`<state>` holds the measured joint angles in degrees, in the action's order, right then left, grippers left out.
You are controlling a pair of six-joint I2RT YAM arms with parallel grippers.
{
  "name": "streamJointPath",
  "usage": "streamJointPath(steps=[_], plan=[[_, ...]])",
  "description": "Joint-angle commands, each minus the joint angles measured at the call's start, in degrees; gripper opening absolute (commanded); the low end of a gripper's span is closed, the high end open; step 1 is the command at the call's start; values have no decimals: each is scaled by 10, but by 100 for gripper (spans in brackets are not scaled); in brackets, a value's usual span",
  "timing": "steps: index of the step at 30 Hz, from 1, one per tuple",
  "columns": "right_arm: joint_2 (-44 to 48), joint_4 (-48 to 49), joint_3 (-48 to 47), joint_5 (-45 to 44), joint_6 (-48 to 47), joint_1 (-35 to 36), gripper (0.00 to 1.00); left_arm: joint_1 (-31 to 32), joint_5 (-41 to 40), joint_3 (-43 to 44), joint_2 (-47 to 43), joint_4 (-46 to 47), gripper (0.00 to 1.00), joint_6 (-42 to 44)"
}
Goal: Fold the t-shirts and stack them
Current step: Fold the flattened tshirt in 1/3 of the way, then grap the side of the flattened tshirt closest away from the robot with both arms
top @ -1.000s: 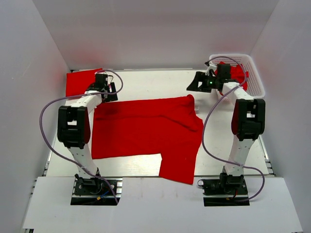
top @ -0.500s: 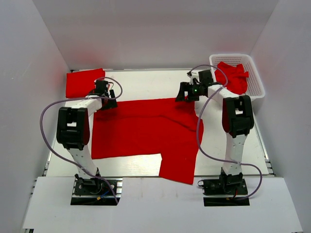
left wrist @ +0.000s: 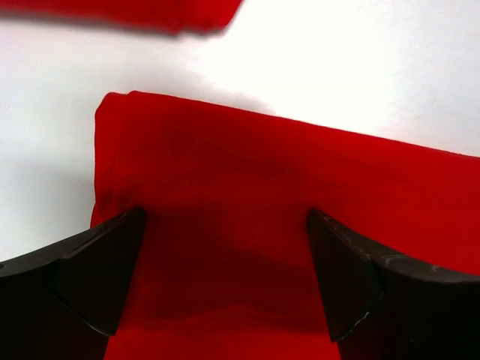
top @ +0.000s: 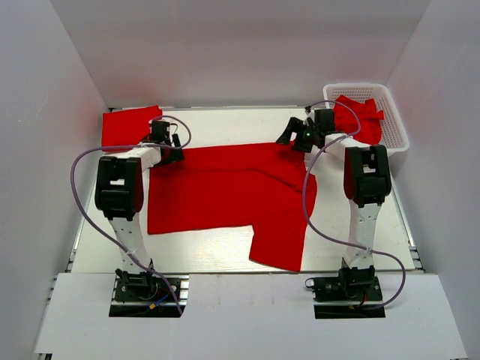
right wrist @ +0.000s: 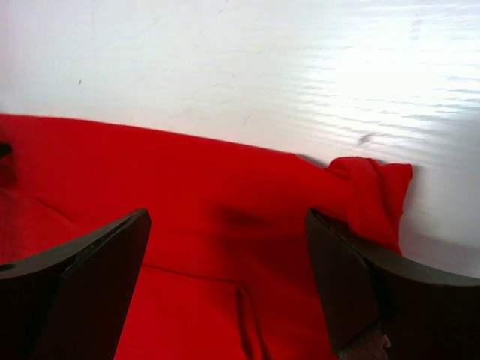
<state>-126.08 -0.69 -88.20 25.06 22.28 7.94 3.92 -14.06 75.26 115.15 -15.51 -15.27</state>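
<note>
Right hand (top: 289,136) now over creased, L-shaped t-shirt (top: 225,191).

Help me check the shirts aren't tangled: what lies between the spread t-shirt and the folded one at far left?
A bare strip of table, seen in the left wrist view, separates the spread t-shirt from the folded shirt.

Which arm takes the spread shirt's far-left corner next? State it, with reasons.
Left. The left hand hangs open right over that corner of the spread shirt, fingers straddling the cloth. The right hand is across at the far-right corner, by the basket.
</note>
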Motion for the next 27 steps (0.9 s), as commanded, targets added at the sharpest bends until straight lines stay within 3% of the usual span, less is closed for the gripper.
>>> streamJointPath(steps=[1,8,16,21,27], plan=[[-26,8,-7,-68,15,-28,90,6,25,16,39,-15,100,26],[-55,-109,-151,-37,-91,-23,90,6,53,90,58,-20,100,31],[22,-216,-216,-66,-192,4,90,6,58,192,4,-109,100,45],[143,-230,-126,-138,-201,47,90,6,42,184,-109,-152,100,32],[299,-215,67,-220,-143,80,90,6,-30,55,-263,-245,100,-55]])
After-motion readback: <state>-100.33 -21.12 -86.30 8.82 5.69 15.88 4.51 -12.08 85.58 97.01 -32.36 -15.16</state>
